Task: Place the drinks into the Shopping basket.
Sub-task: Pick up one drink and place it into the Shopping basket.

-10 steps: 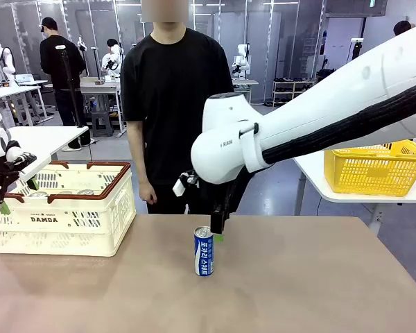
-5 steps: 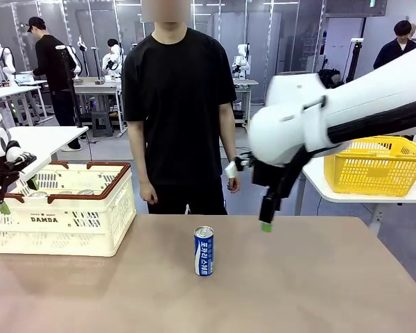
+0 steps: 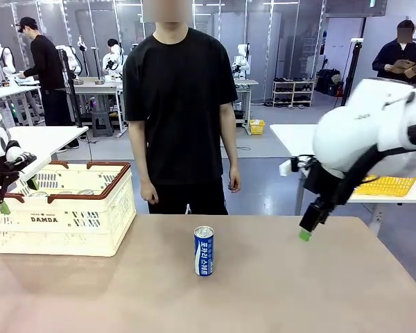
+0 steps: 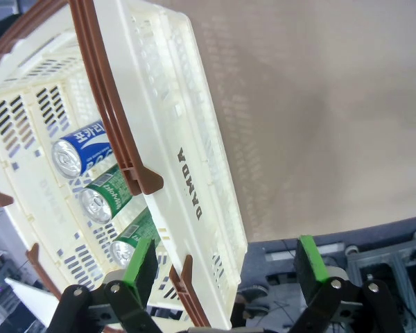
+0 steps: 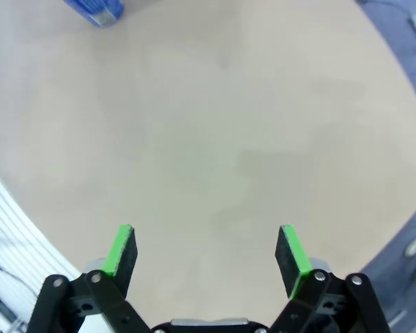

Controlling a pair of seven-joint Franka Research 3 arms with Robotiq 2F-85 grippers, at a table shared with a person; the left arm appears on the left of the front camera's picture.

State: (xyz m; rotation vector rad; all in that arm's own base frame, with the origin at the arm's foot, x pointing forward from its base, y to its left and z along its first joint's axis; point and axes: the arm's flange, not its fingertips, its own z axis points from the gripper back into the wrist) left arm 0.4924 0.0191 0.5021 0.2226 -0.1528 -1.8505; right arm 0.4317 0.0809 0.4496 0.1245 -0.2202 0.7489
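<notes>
One blue drink can [image 3: 204, 251] with white lettering stands upright in the middle of the table; its base shows as a blue can [image 5: 97, 10] at the top edge of the right wrist view. The cream Shopping basket [image 3: 90, 220] marked DAMDA sits at the far left. Inside it lie a blue can [image 4: 83, 147] and two green cans [image 4: 108, 195]. My left gripper [image 3: 17, 195] hovers open at the basket's left end; in its own view the left gripper [image 4: 225, 260] holds nothing. My right gripper [image 3: 306, 231] hangs open and empty above the table, right of the standing can; the right gripper [image 5: 206, 250] looks down on bare tabletop.
A person in black [image 3: 180, 104] stands at the far edge, hands down at their sides. A yellow mesh basket [image 3: 388, 184] rests on a side table at the right, partly behind my right arm. The table [image 3: 284, 291] is bare around the standing can.
My right arm has swung from just behind the blue can to the right side of the table. The can, the basket and the left arm have not moved.
</notes>
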